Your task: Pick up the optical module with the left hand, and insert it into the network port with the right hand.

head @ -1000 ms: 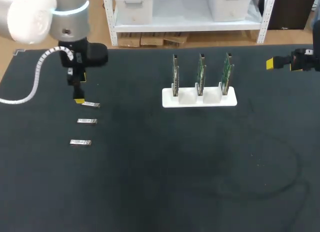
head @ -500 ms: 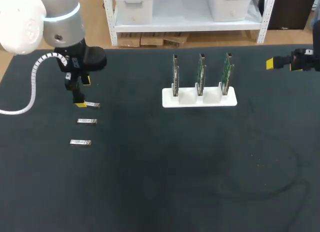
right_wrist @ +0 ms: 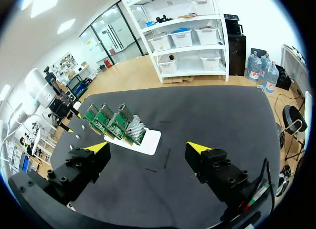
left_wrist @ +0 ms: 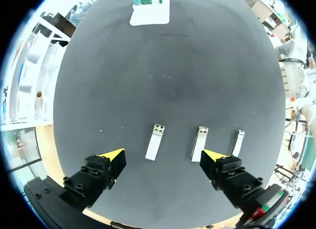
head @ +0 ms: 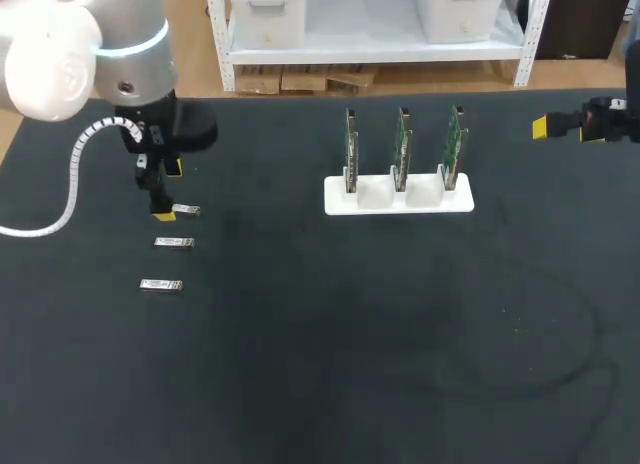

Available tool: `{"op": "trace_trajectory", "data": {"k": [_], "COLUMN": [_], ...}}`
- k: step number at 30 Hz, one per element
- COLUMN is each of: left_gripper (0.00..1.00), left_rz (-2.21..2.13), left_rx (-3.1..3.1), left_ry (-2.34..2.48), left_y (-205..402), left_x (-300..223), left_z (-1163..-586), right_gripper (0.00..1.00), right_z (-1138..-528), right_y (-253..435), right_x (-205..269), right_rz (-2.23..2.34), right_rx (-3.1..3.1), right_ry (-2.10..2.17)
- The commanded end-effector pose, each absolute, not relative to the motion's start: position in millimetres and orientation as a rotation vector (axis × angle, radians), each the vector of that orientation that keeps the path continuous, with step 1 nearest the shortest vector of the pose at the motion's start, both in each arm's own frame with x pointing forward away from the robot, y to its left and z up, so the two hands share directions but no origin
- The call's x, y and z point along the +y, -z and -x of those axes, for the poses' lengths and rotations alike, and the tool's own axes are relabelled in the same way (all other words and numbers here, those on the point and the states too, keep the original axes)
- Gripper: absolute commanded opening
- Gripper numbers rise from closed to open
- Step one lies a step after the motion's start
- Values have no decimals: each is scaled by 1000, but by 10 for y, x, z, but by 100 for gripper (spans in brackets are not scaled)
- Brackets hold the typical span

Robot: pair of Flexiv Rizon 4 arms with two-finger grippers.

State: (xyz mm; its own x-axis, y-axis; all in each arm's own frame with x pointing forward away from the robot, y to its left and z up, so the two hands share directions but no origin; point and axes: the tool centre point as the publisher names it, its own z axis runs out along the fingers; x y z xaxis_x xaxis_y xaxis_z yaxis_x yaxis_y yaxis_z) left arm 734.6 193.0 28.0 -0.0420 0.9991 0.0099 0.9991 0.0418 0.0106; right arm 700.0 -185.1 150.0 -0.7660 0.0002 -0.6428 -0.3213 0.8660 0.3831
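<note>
Left gripper [left_wrist: 163, 159] hangs released over the far module [left_wrist: 155, 141] of three at the left of the table [head: 330, 364]. Pick-up step in hand; next move: descend, clench. Right gripper [right_wrist: 148, 151] idle, released, far right.

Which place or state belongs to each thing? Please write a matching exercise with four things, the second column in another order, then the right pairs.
1. left gripper
2. right gripper
3. white holder
4. middle optical module

A. carries three upright green boards
B. open and empty, at the table's right side
C. open around the farthest optical module, not touching it
D. lies flat between two other modules

Pairs: 1-C, 2-B, 3-A, 4-D
</note>
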Motion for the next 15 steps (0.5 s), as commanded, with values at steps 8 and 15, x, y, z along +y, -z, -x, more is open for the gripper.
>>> {"op": "trace_trajectory", "data": {"k": [8, 15], "left_gripper": [100, 100], "left_rz": [-2234, -2247], "left_rx": [2199, 2203], "left_ry": [36, 29], "left_y": [-162, -102], "left_x": [1973, 2006], "left_z": [-7423, -7461], "right_gripper": [100, 100], "right_z": [-7000, -7000], "right_y": [-1500, -1500], "right_x": [-1851, -1851], "right_rz": [231, 231], "right_rx": [2374, 2374], "right_ry": [-636, -636]}}
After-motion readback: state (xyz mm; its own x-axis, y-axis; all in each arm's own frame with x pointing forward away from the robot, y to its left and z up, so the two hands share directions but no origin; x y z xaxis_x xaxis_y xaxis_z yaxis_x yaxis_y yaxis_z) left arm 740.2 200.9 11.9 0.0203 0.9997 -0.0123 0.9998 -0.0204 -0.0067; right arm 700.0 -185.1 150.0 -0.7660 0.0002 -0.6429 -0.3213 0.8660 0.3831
